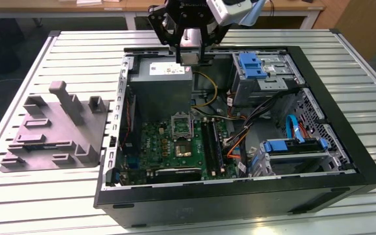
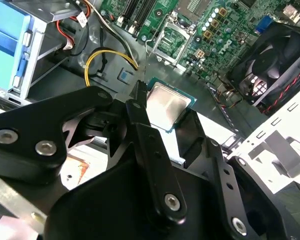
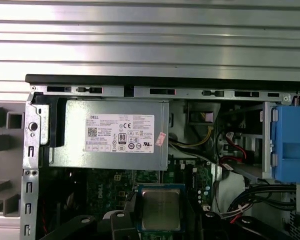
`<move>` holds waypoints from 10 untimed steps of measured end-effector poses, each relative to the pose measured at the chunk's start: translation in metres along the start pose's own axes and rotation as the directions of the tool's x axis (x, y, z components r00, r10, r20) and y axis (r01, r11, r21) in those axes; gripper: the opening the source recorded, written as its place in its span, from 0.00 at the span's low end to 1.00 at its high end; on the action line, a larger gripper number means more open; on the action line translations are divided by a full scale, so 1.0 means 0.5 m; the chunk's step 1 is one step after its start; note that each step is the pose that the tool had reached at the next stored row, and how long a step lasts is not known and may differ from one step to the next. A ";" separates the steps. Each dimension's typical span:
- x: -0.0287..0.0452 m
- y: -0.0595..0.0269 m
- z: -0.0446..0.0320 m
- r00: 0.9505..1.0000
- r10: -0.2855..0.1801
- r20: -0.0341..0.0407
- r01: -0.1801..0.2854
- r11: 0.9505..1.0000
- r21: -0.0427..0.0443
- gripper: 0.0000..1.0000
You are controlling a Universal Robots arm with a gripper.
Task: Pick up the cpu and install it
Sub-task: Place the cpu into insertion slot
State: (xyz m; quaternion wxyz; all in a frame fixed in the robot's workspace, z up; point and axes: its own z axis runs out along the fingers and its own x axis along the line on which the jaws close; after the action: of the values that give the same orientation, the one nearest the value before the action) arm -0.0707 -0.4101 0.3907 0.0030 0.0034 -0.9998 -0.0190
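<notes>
cpu (image 2: 167,105) held between fingers (image 2: 140,122) above computer case (image 1: 240,201).

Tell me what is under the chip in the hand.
Green circuit board inside the open computer case shows around the chip, held in the hand. The patch straight beneath is covered by the chip.

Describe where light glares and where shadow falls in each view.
In the first wrist view, the ribbed silver metal table shows bright glare bands; in the second wrist view, the small square cpu with a pale silver-grey metal top carries a soft sheen; in the exterior view, the black computer case shades its own interior.
</notes>
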 end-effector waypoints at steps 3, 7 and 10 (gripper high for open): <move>0.000 -0.005 0.002 1.000 0.000 0.000 0.000 1.000 0.000 0.47; 0.000 -0.020 0.009 1.000 0.000 0.000 0.000 1.000 0.000 0.47; 0.001 -0.032 0.019 1.000 0.000 0.000 0.000 1.000 0.000 0.47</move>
State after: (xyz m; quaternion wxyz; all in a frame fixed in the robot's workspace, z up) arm -0.0710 -0.4255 0.3806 0.0030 0.0034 -0.9998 -0.0191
